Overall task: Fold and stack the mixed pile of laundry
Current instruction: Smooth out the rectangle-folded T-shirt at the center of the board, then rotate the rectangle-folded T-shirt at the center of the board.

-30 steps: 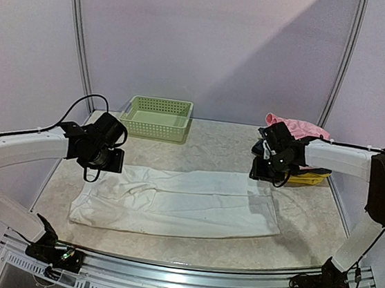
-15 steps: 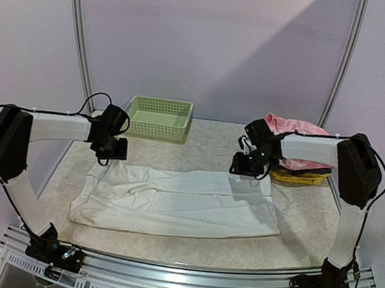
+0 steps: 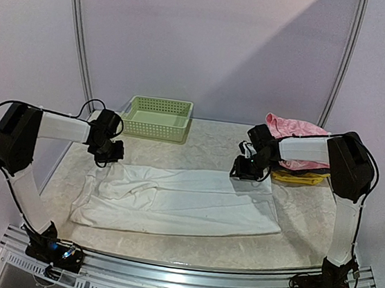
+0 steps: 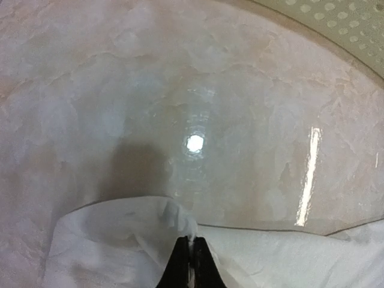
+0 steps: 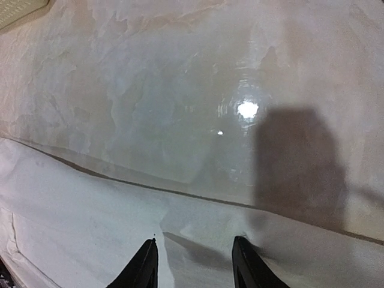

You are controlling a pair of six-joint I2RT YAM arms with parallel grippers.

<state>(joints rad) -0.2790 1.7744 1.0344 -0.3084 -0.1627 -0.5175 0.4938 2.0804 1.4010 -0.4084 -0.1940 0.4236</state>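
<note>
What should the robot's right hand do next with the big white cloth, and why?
Probably close the right gripper on the far edge of the white garment. Its jaws stand open right over the cloth, while the left gripper is already pinched shut on the other far corner. With both gripping, they could lift and fold it.

The large white cloth garment [image 3: 179, 201] lies spread across the middle of the marbled stone-look table [image 3: 213, 143]. Behind it, far left, stands the pale green lattice plastic basket [image 3: 156, 118] — far right, the thin pink cloth piece [image 3: 295, 128] lies atop the folded yellow and dark clothes [image 3: 300, 176].
</note>
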